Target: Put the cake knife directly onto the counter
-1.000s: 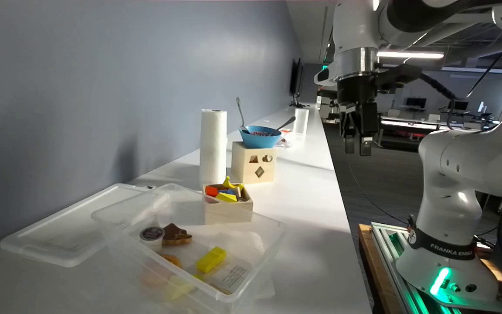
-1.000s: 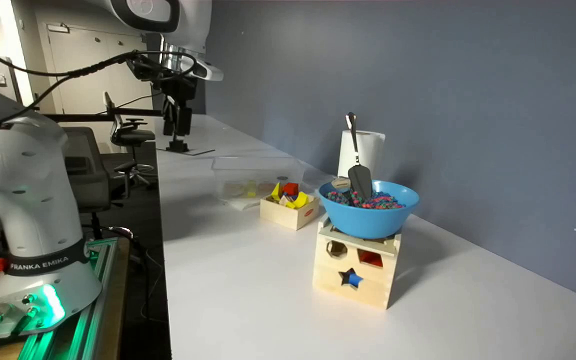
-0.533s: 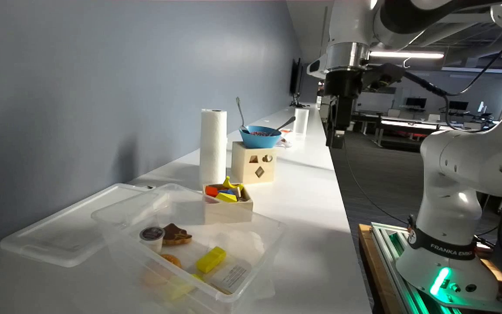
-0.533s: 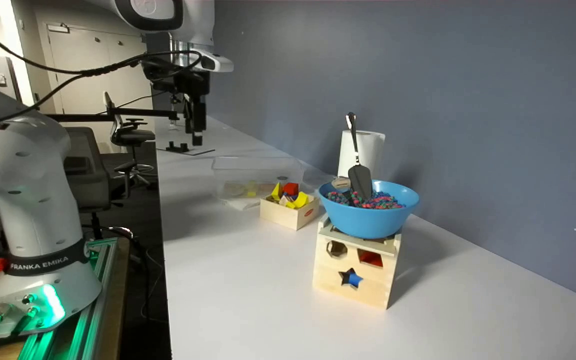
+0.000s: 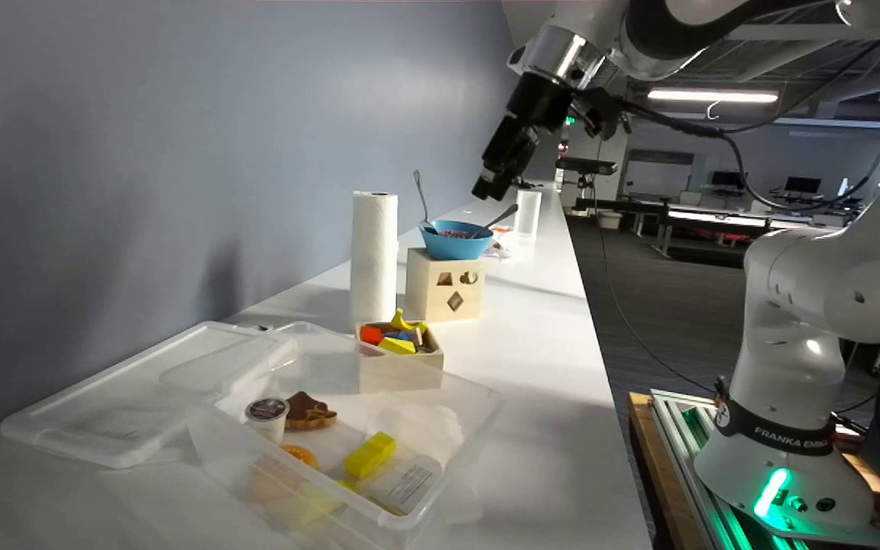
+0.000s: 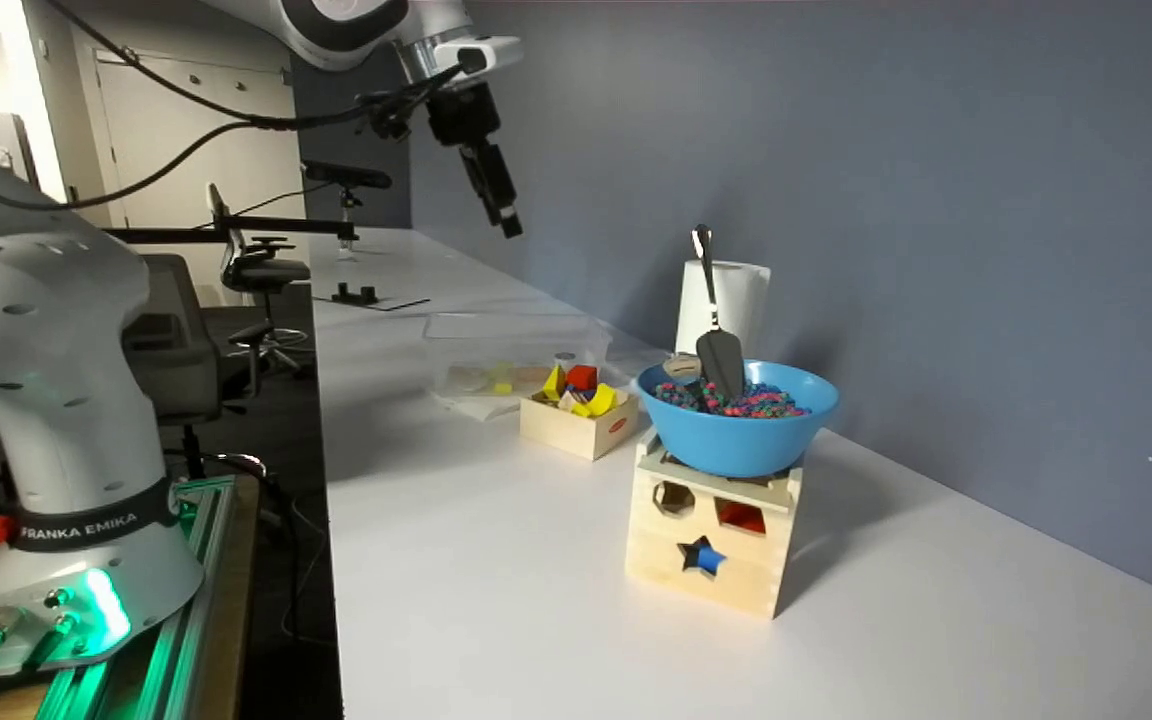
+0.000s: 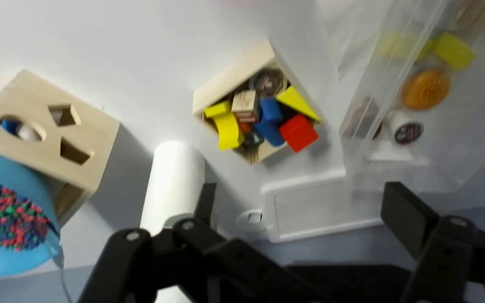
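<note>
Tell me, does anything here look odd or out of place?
Yes: the blue bowl perches on a wooden shape-sorter box instead of the counter, and the cake knife leans handle-up in its coloured bits.

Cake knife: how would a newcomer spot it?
On the white counter stands a wooden cube topped by a blue bowl. In the bowl leans the cake knife, flat dark blade down; its higher, steeper handle sets it apart from the other utensil.
</note>
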Available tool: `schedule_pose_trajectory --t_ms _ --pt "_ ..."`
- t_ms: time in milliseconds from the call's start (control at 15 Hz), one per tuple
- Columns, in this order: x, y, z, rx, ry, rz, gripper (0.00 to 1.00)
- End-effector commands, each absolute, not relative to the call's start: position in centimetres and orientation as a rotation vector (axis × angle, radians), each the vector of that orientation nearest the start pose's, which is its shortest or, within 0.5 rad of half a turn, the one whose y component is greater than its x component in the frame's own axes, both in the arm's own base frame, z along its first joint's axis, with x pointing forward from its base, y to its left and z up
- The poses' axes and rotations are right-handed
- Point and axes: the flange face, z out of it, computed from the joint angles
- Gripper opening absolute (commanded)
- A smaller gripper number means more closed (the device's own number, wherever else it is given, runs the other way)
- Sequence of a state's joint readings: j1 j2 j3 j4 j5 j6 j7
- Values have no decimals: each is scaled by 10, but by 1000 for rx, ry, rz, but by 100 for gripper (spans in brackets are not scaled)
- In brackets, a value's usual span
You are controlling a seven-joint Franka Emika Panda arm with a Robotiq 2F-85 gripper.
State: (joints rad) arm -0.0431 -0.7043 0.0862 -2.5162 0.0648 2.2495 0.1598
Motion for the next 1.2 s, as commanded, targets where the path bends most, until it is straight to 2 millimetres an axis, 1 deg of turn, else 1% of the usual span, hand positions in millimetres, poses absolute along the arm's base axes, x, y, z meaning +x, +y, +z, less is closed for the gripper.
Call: schedule_pose_trajectory --t_ms 0,267,400,533,667,733,933,1133 --pt "397 20 590 -3028 295 -952 100" --pt "406 14 615 -3014 387 -1266 100" --pt "412 8 620 -3015 457 -1396 100" --pt "418 0 621 -3041 542 -1495 100" --pt "423 -7 619 -3093 626 -1575 100" --pt "426 -10 616 -3128 664 -1586 100" --pt "437 -11 602 -3198 730 -1579 100" --pt "449 -6 582 -3237 742 -1506 100"
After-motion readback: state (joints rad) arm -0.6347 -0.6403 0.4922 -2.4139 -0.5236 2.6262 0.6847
